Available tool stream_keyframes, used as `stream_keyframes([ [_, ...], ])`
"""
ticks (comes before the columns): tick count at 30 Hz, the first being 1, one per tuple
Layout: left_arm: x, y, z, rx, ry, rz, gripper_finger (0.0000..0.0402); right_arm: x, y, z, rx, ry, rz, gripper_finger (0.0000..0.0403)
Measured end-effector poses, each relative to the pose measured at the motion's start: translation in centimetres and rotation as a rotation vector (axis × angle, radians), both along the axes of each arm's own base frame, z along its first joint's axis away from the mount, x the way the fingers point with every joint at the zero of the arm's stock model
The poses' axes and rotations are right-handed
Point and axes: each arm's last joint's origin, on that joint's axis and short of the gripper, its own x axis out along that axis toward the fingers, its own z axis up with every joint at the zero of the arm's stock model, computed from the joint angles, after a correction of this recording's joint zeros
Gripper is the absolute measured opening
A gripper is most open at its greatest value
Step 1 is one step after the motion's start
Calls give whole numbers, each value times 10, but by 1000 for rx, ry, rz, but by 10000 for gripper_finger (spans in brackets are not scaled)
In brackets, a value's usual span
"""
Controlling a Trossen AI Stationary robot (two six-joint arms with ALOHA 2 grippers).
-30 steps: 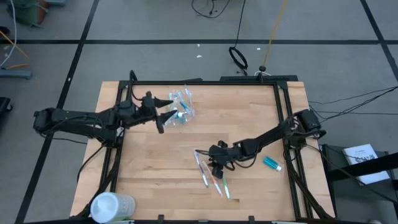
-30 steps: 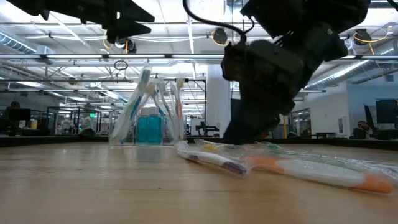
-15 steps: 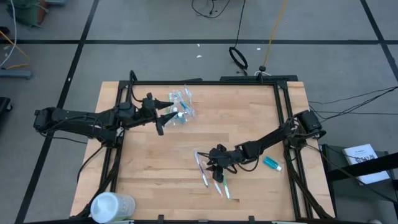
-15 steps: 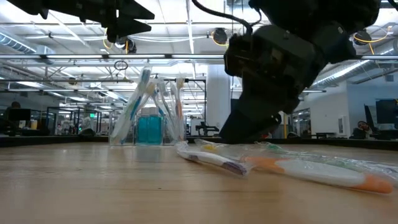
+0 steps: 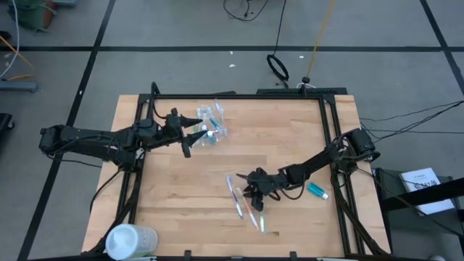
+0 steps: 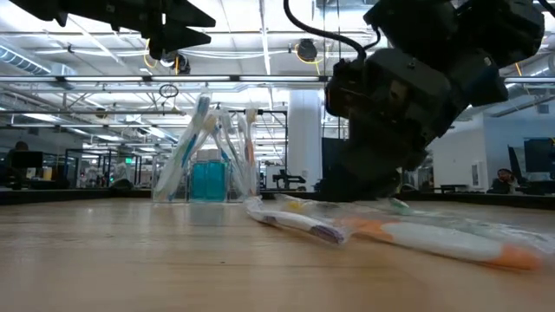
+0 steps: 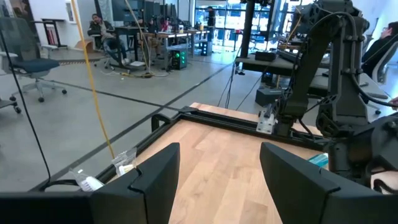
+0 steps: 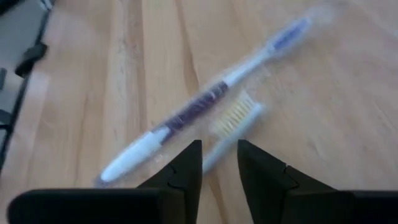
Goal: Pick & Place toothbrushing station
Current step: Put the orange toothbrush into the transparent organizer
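The right gripper (image 5: 255, 196) is low over the loose toothbrushes (image 5: 245, 206) lying near the middle of the table (image 5: 181, 196), its fingers (image 8: 181, 169) narrowed on a slim yellow-bristled brush (image 8: 236, 113) whose handle runs between them; whether they already pinch it I cannot tell. A purple-handled brush (image 8: 186, 115) lies just beside, untouched. The clear cup (image 6: 206, 165), already holding several upright brushes and a teal tube, stands at the far left, likely the destination. The left gripper (image 5: 190, 133) hovers beside that cup with fingers (image 7: 155, 171) spread wide and empty, probably waiting to steady it. A teal toothpaste tube (image 5: 317, 191) lies to the right.
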Motion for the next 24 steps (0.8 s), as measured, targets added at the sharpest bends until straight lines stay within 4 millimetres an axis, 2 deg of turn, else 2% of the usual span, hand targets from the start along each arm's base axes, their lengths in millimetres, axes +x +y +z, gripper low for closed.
stream_keyframes([
  [8, 0, 0, 0, -2, -1, 0, 230, 15, 4, -22, 29, -58, 90, 9],
  [13, 0, 0, 0, -2, 1, 0, 230, 19, -2, -20, 41, -75, 114, 5],
  [16, 0, 0, 0, -2, 3, 0, 230, 16, -8, -10, 3, -68, 121, 2],
  [20, 0, 0, 0, -2, 3, 1, 230, 15, -17, 19, -72, -135, 86, 1],
  [24, 0, 0, 0, 1, 4, 1, 230, 10, -24, 39, -203, -165, 54, 1],
])
